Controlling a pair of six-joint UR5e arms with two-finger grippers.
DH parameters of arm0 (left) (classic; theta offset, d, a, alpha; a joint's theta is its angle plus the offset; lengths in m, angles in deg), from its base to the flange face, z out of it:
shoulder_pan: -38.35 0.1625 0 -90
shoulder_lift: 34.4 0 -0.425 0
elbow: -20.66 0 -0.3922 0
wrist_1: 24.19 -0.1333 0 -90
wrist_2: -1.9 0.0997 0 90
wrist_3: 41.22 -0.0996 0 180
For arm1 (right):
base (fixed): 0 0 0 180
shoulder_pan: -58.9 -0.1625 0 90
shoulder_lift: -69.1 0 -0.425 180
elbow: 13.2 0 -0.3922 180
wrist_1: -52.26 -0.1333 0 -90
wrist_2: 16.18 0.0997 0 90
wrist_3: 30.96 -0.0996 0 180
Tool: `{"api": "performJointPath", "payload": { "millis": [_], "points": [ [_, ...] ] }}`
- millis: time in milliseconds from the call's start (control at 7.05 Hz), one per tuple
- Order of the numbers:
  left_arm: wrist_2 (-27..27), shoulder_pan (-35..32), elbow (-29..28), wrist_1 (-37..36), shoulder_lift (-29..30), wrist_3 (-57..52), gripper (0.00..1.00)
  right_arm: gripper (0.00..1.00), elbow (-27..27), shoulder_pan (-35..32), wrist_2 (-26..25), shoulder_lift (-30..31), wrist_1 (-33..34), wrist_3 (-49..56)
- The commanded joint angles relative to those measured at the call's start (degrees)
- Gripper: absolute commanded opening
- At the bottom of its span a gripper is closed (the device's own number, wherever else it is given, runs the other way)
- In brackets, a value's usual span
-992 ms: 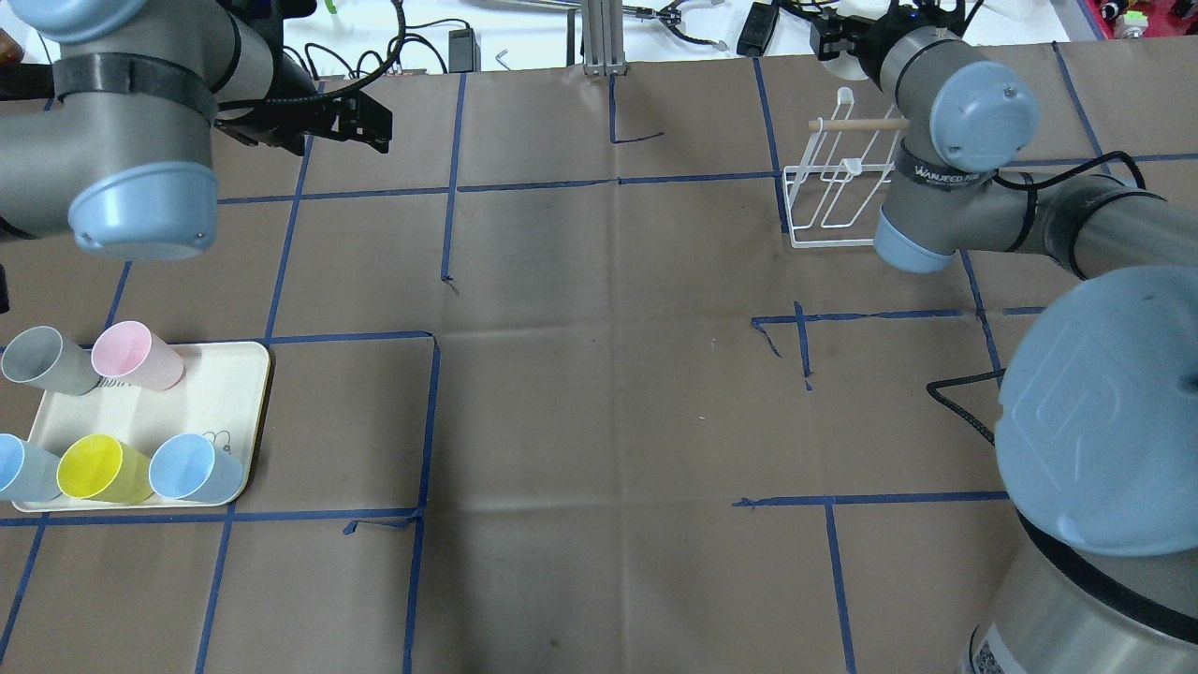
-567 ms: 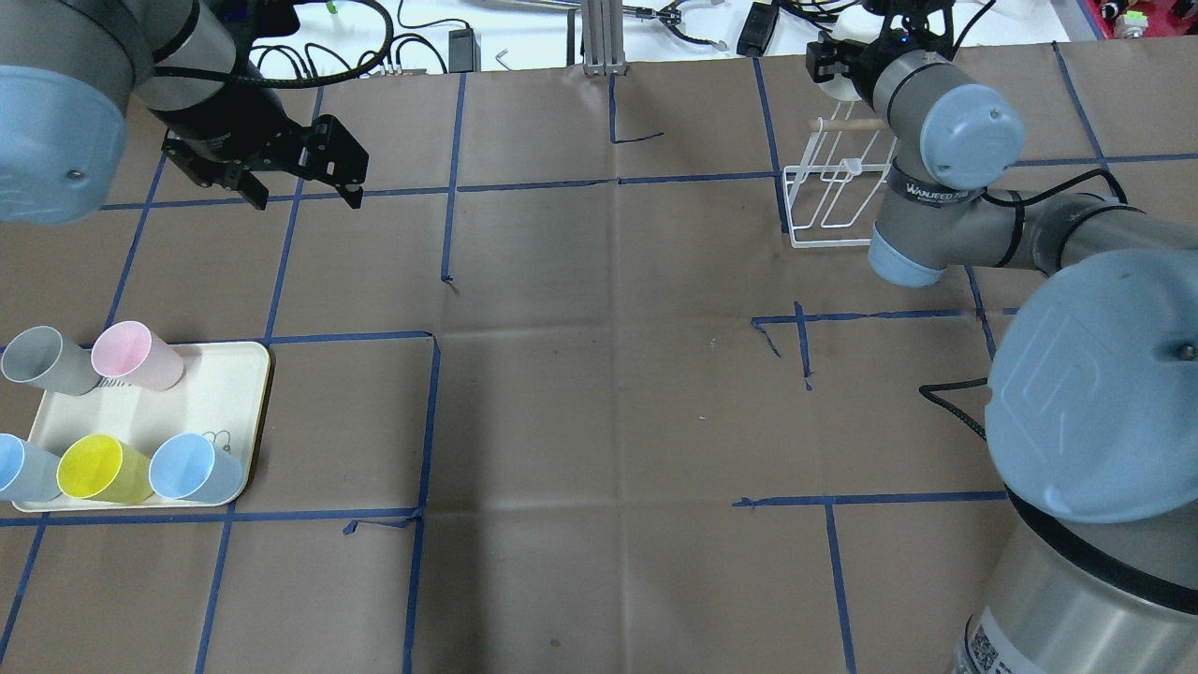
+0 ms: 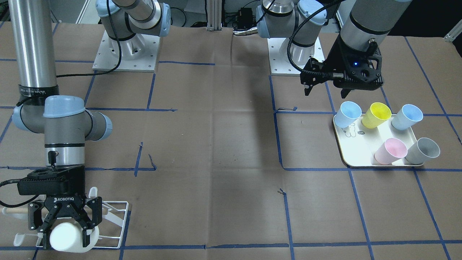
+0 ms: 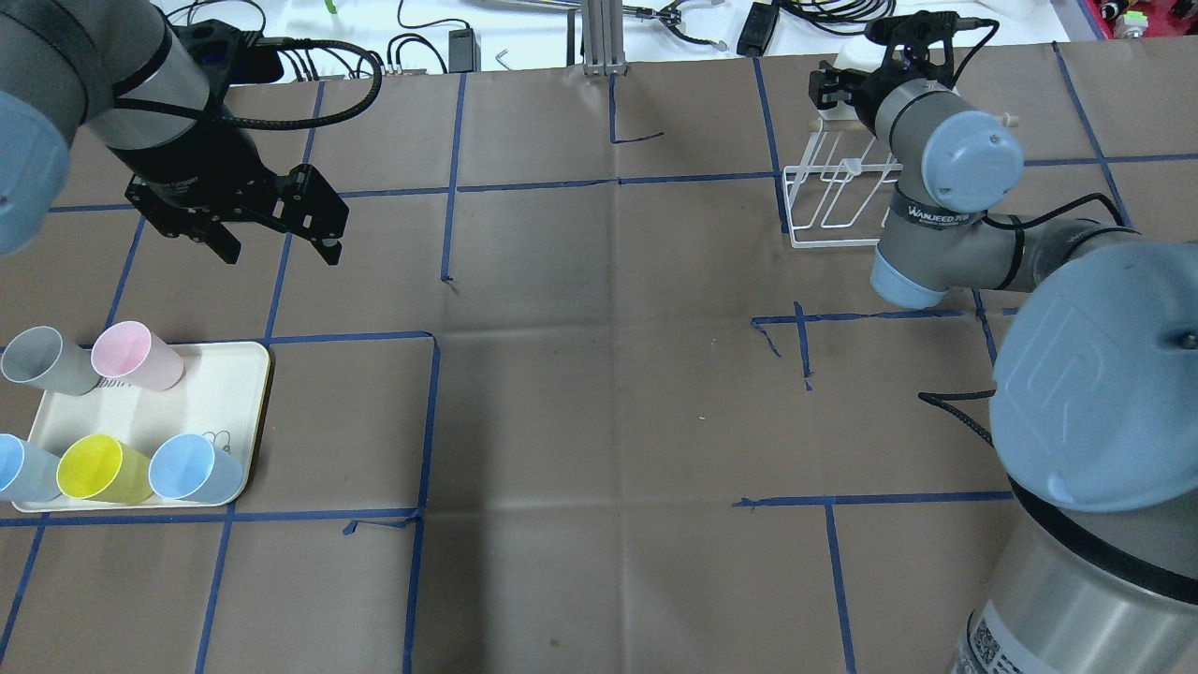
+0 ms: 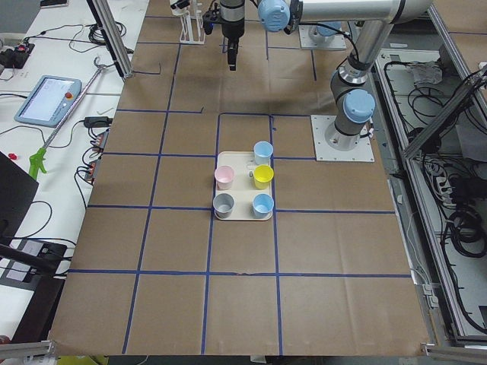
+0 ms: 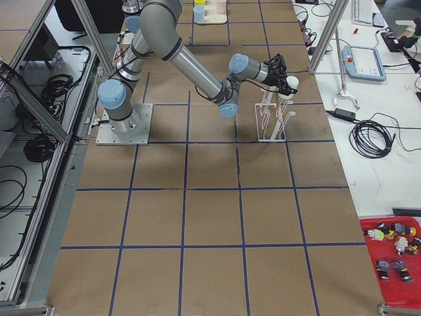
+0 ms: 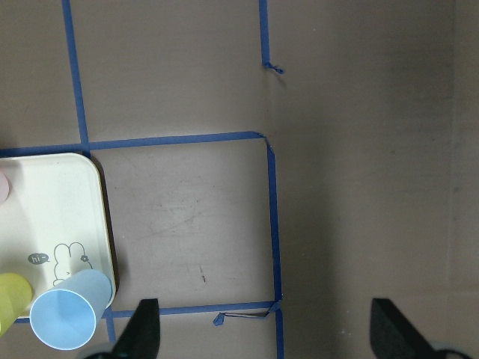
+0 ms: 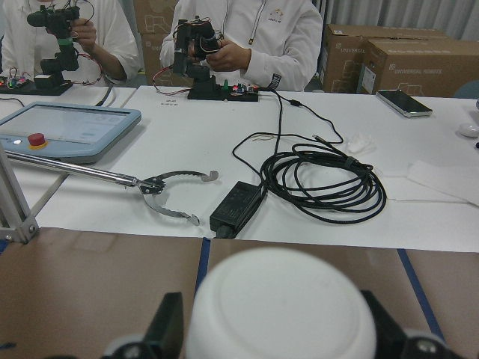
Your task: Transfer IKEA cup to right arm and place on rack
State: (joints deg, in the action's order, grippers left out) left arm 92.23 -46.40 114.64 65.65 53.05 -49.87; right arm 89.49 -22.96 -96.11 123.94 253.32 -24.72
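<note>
The white cup (image 3: pixel 66 236) is gripped between the fingers of the right hand (image 3: pixel 65 245). It sits at the far end of the white wire rack (image 4: pixel 824 201), on the far right of the worktop (image 4: pixel 599 374). Contact with a prong cannot be determined. The left hand (image 4: pixel 278 245) is open and empty, raised above the worktop near the cream tray (image 4: pixel 211 393). The tray carries five coloured cups (image 4: pixel 192 466).

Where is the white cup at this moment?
In the front-facing view, the white cup is at the bottom left, on the robot's right side. The right tool holds it at the rack.
</note>
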Motion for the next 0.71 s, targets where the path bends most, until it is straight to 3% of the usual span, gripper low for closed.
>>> {"api": "performJointPath", "payload": {
  "millis": [0,284,567],
  "points": [
    [1.07,7.35,3.29,-0.1,-2.44,-6.5,1.0,1.0,-0.21,0.03,0.04,0.18,0.04,0.0],
    [0.81,18.17,9.87,-0.97,-5.78,-15.47,0.99,1.0,-1.43,-0.14,1.09,0.44,0.21,-0.09],
    [0.9,25.48,17.68,-6.57,-8.95,-23.03,0.99,1.0,-2.23,-0.58,2.84,1.4,0.04,-0.44]
  ]
}}
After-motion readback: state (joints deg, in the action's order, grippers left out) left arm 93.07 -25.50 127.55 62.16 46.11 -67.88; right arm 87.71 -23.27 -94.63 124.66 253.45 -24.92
